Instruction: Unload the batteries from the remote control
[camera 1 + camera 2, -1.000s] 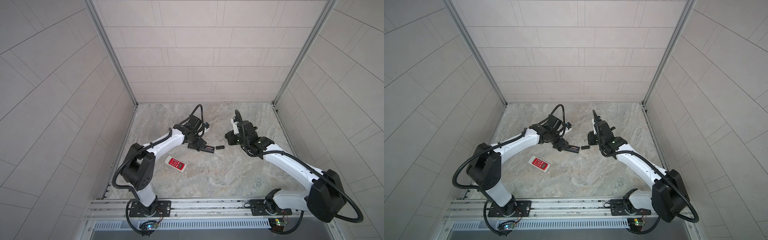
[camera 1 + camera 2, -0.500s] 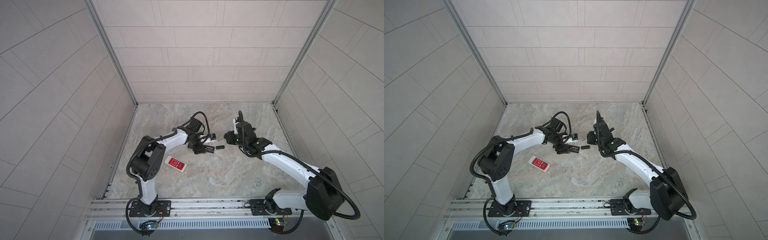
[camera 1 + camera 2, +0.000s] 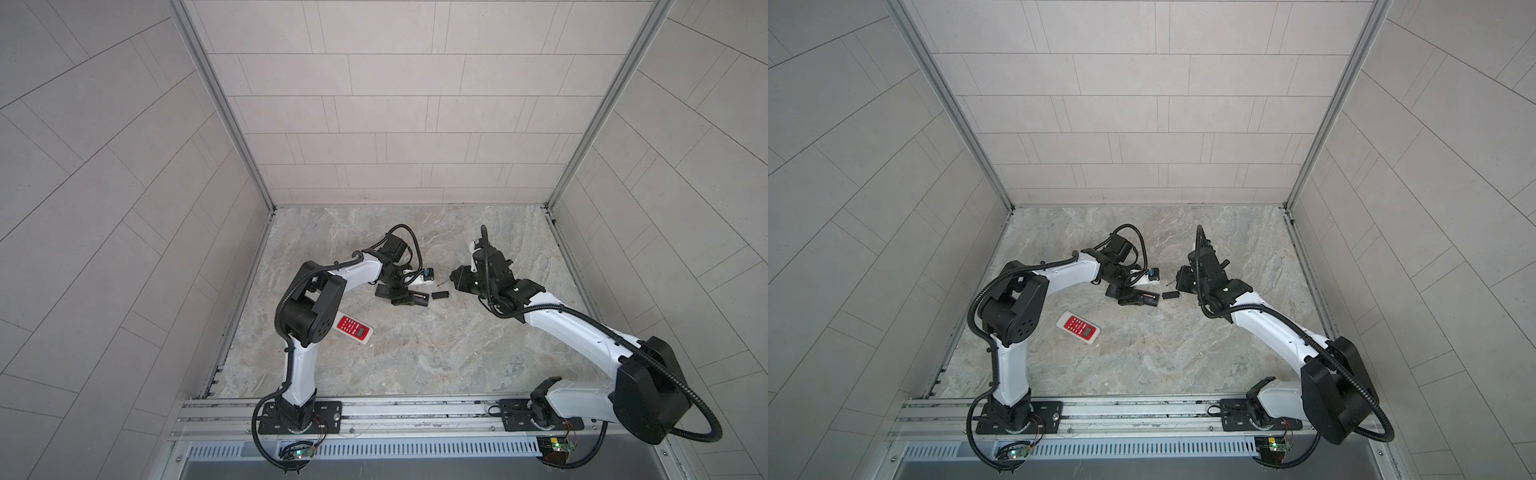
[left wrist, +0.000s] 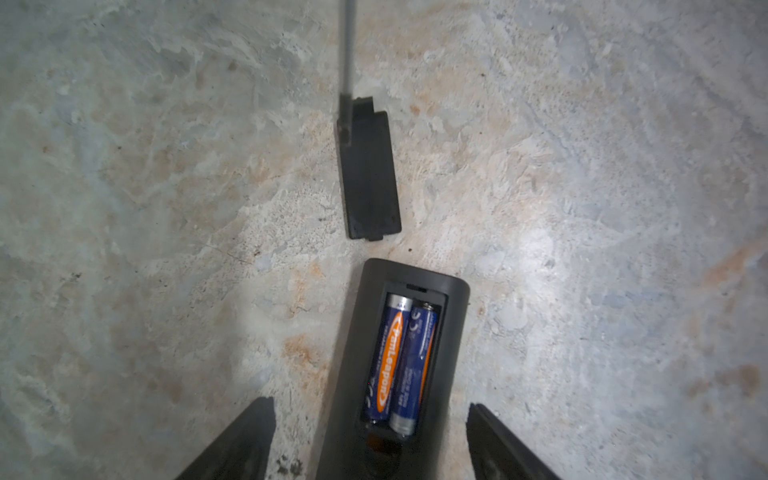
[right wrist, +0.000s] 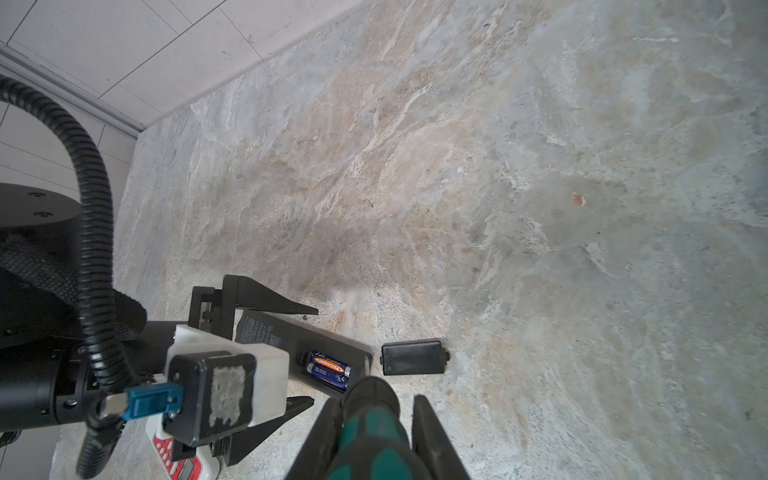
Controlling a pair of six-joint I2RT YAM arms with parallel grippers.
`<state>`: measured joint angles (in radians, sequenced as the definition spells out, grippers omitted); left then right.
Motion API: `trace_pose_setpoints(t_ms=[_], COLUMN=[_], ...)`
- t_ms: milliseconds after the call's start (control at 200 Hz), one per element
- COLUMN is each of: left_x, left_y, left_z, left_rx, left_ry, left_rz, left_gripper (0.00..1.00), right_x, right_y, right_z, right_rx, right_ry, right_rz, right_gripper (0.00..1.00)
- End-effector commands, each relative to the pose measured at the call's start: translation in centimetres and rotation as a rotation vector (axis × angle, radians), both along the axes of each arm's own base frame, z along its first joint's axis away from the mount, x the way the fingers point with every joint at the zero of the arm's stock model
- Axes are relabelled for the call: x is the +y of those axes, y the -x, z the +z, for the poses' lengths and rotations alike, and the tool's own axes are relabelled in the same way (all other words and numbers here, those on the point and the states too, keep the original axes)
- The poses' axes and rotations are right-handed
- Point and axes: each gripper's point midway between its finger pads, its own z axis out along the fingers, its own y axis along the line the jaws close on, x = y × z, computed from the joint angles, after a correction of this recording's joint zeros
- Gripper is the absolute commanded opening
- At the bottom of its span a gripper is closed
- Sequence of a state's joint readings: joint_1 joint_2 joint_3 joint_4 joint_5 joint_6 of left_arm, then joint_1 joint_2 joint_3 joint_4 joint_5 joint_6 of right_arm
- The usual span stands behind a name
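Left gripper (image 4: 370, 404) straddles the black remote (image 4: 357, 353), jaws spread with a gap on each side, gripping nothing. The two batteries (image 4: 399, 361) sit side by side in the open bay, lengthwise along the remote, straight ahead of those jaws. Right gripper (image 5: 376, 405) is clenched on the green-handled screwdriver (image 5: 370, 444), whose tip is at the loose cover plate (image 4: 370, 178) just past the remote's end. The left arm is nearer; the tool would likely come in end-on.

Here's my rig: left arm (image 3: 357, 274) and right arm (image 3: 573, 332) are white shells with chunky black joints. Ribbed black hose (image 5: 93, 174), black wedge fingers (image 4: 245, 444), blue plug (image 5: 149, 401) on the wrist camera (image 5: 212, 395).
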<state>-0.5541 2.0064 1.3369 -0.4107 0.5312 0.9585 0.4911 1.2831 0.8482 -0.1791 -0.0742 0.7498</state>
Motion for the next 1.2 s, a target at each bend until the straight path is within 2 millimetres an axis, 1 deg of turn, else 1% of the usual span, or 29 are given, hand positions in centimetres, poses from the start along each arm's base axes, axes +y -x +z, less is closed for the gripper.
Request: trace_pose_setpoints(t_ms=[0, 120, 295, 435, 495, 590, 695, 766, 901, 966, 1136, 1196], left_x=[-0.4, -0.2, -0.2, -0.3, -0.4, -0.5, -0.7, -0.9, -1.5, -2.0, -3.7, -4.3], left_y=[0.1, 0.3, 1.2, 1.8, 1.6, 1.6, 2.2, 2.6, 3.1, 3.0, 2.8, 3.0], left_z=[-0.3, -0.7, -1.5, -1.9, -2.2, -2.3, -2.6, -2.7, -2.4, -2.0, -1.1, -0.8], left_rx=[-0.033, -0.025, -0.005, 0.011, 0.014, 0.026, 0.042, 0.045, 0.054, 0.053, 0.058, 0.081], left_ry=[-0.044, -0.085, -0.139, -0.169, -0.18, -0.192, -0.187, -0.194, -0.188, -0.175, -0.131, -0.111], left_rz=[-0.06, -0.087, -0.133, -0.157, -0.151, -0.16, -0.173, -0.184, -0.175, -0.16, -0.09, -0.07], left_gripper=[0.76, 0.72, 0.66, 0.67, 0.66, 0.58, 0.52, 0.45, 0.41, 0.39, 0.39, 0.41], right_x=[-0.5, -1.0, -1.5, -2.2, -2.6, -3.0, -3.3, -3.5, -4.3, -4.7, -5.8, -6.2], right_y=[0.3, 0.3, 0.0, -0.2, -0.3, -0.3, -0.2, -0.2, -0.4, -0.5, -0.5, -0.5], right_z=[0.9, 1.2, 2.1, 2.7, 2.9, 2.9, 2.9, 3.0, 3.2, 3.3, 4.0, 4.1], right_rx=[-0.026, -0.034, -0.046, -0.051, -0.052, -0.047, -0.045, -0.045, -0.05, -0.05, -0.075, -0.075], right_ry=[0.005, 0.019, 0.049, 0.056, 0.054, 0.049, 0.051, 0.055, 0.06, 0.062, 0.062, 0.061], right_rz=[-0.018, -0.017, 0.005, 0.012, 0.009, 0.009, 0.013, 0.017, 0.005, -0.005, -0.027, -0.035], right_gripper=[0.15, 0.15, 0.14, 0.15, 0.15, 0.15, 0.15, 0.15, 0.14, 0.14, 0.14, 0.14])
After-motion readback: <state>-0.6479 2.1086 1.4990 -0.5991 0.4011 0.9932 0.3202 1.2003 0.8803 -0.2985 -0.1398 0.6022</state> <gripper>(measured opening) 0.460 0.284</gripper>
